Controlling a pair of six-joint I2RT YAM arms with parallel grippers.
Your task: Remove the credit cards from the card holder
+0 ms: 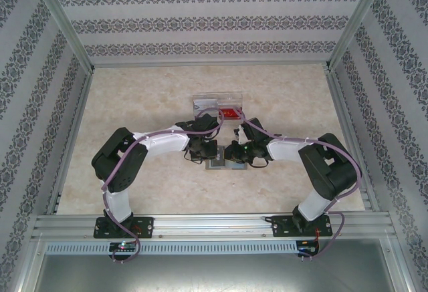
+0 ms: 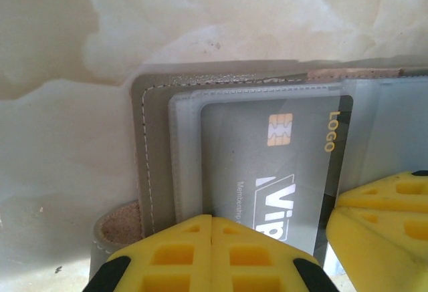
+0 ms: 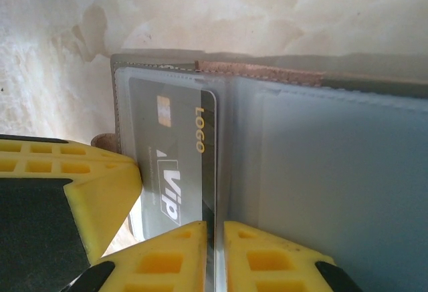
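The grey card holder lies open on the table between both grippers. Its left pocket holds a grey credit card marked "VIP" and "LOGO", which sticks out of the pocket toward the spine. My left gripper is shut, tips touching, and rests on the holder's near left edge over the card's corner. My right gripper stands a narrow slit open, straddling the card's free long edge. The holder's right pocket looks pale blue-grey; I cannot tell what it holds.
A clear plastic box stands just behind the holder, with a red card at its right side. Patterned walls and metal rails bound the marbled table on all sides.
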